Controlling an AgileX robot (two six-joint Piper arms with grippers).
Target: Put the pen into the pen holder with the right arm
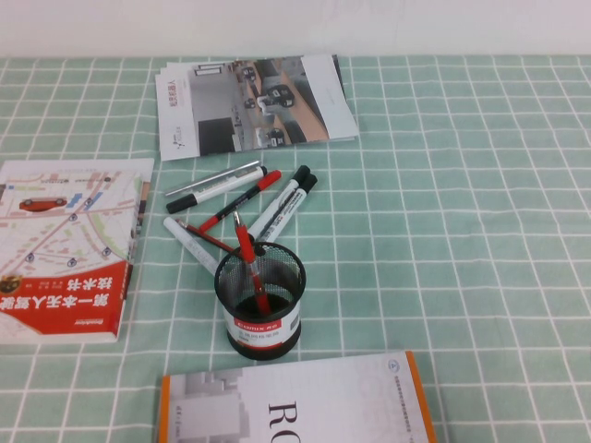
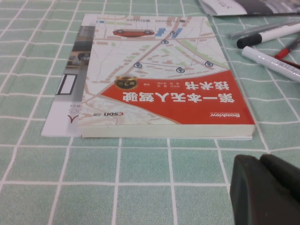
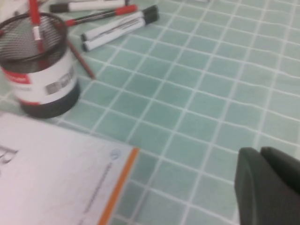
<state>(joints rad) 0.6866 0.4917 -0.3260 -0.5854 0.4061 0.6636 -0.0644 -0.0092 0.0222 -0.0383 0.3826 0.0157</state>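
The pen (image 1: 249, 263) already stands inside the pen holder (image 1: 259, 300), just left of centre in the lower half of the high view, its red barrel leaning toward the upper left with the top poking above the mesh rim; the task looks finished. The right wrist view shows the same thing at its upper left: the pen (image 3: 35, 23) upright in the pen holder (image 3: 40, 65). Neither arm appears in the high view. The right gripper (image 3: 269, 185) shows only as a dark mass at the lower right corner of its wrist view, well apart from the holder, which lies diagonally across the frame from it over bare green checked table (image 1: 462, 231); whether its fingers are spread or pressed together cannot be told, though nothing is seen in them. The left gripper (image 2: 265, 190) likewise fills the lower right corner of its view, near the red-and-white book (image 2: 168, 79), its state equally unclear. Behind the holder lie the white markers (image 1: 282, 205), a black-and-red thin marker (image 1: 238, 203) and a brochure (image 1: 254, 101). An orange-edged book (image 1: 295, 406) sits just in front of the holder; any retreat of the right arm should clear it
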